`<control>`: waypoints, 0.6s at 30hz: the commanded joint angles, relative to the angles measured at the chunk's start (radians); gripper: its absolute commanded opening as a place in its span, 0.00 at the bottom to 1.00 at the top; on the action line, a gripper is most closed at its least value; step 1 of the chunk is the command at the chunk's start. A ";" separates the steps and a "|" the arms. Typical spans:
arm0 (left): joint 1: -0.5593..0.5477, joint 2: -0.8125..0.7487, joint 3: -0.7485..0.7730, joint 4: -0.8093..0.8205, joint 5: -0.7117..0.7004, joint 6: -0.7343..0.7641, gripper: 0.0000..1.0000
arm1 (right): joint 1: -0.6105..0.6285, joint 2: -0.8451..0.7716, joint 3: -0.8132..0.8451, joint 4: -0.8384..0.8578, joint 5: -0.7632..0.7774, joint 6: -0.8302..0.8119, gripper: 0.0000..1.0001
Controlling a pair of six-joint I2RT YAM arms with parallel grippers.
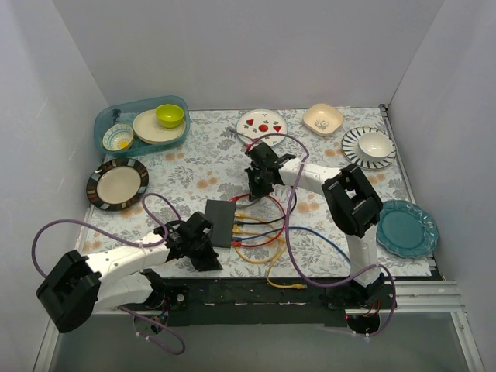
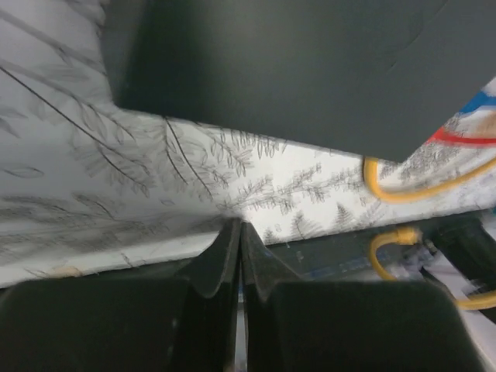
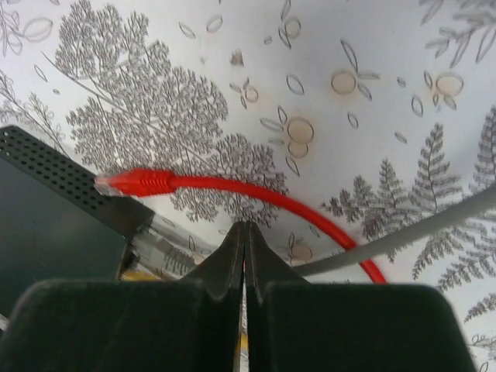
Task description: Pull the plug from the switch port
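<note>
Bracing matters most for this pull. From above, the switch (image 1: 221, 222) lies flat near the middle of the tabletop (image 1: 209, 155), ports facing the right arm. The left hand (image 1: 203, 249) sits just beside its near-left corner and the right hand (image 1: 258, 186) just beyond its far-right corner. I count 1 switch, 1 red cable (image 1: 267, 200), 1 blue cable (image 1: 310, 240) and probably 2 yellow cables (image 1: 260, 256) (their loops overlap, so that count is unsure). Around the edges are 5 plates (image 1: 408, 227), 4 bowls (image 1: 323, 118) and 1 blue tub (image 1: 105, 124).

Left wrist view: the left hand (image 2: 240, 232) is pinched closed on nothing, its tips low over the tabletop, short of the switch (image 2: 294, 70). It would serve best pressing on the box so it cannot slide.

Right wrist view: the right hand (image 3: 246, 232) is also closed, with nothing visible between its fingers; the red cable arcs just past the tips. The red plug (image 3: 128, 184) lies with its clear tip bare at the corner of the switch (image 3: 46, 232), apparently out of any port. For any plug seated in a port, I would open the hand, take the plug body rather than the cord, and draw it straight out along the port.
</note>
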 commanded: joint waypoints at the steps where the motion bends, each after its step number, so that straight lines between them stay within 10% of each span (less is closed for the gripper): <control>1: -0.005 0.112 -0.036 0.071 0.035 -0.006 0.00 | 0.002 -0.091 -0.121 0.025 -0.016 0.001 0.01; 10: 0.087 0.291 -0.008 0.096 -0.013 -0.015 0.00 | 0.052 -0.205 -0.321 0.085 -0.056 0.031 0.01; 18: 0.385 0.287 0.061 0.057 -0.017 0.123 0.02 | 0.133 -0.233 -0.370 0.138 -0.134 0.111 0.01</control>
